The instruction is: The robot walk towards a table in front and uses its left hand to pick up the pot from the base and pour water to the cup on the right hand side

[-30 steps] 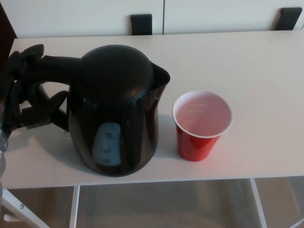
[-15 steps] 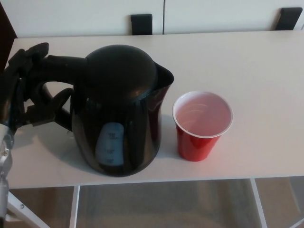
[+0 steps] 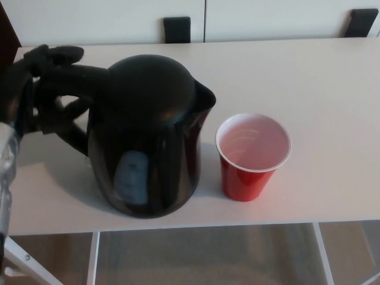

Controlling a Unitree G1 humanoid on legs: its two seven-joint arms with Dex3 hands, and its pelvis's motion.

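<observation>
Pot — black, domed lid, spout turned toward the cup — stands on the white table, at its left half near the front edge. Left hand is wrapped around the pot's handle, fingers clamped on it. Just beside the spout, apart from the pot, a red cup with a white inside stands upright.

We see the pot on the table, towards its left side. The cup stands just to the right of it, near the front edge. Our left hand is at the pot's handle, left of the pot's body.
</observation>
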